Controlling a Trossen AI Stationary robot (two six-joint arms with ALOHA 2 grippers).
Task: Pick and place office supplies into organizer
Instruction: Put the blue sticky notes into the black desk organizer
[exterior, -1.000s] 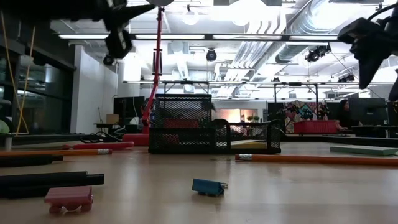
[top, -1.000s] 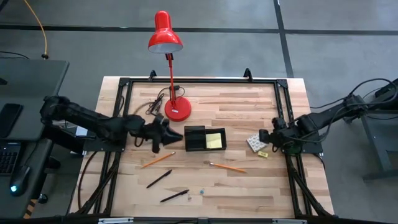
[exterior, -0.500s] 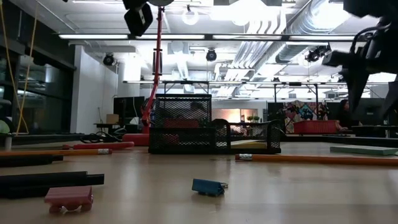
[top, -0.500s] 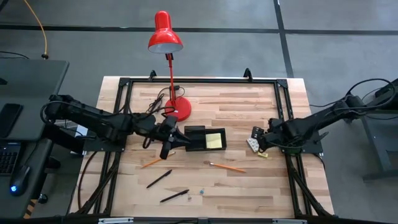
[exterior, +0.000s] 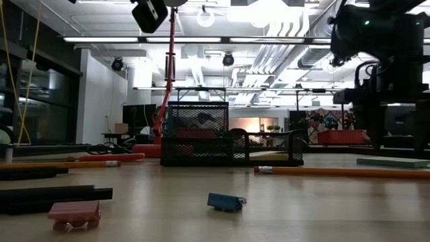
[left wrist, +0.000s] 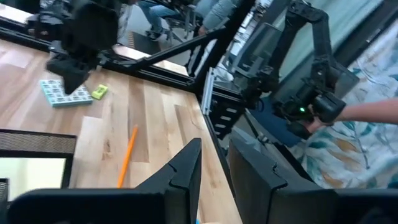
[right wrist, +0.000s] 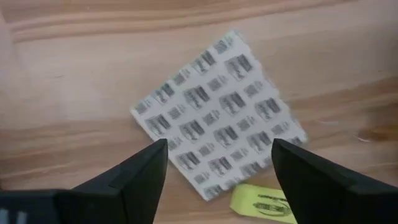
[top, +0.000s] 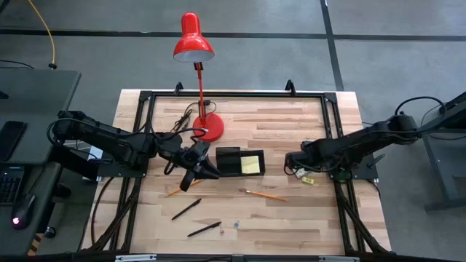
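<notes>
The right tool (right wrist: 214, 180) hangs with its two fingers spread apart just above the square patterned sticky-note pad (right wrist: 221, 127), which lies flat on the wooden table (right wrist: 93, 62) beside a tiny yellow block (right wrist: 262, 202). The left tool (top: 206, 172), half closed and empty, is at the black mesh organizer (top: 239, 161).

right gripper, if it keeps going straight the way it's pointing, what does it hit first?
Most likely the patterned sticky-note pad: the right gripper points down at it with open fingers either side. The small yellow block lies just beside it. Remaining height is unclear.
</notes>
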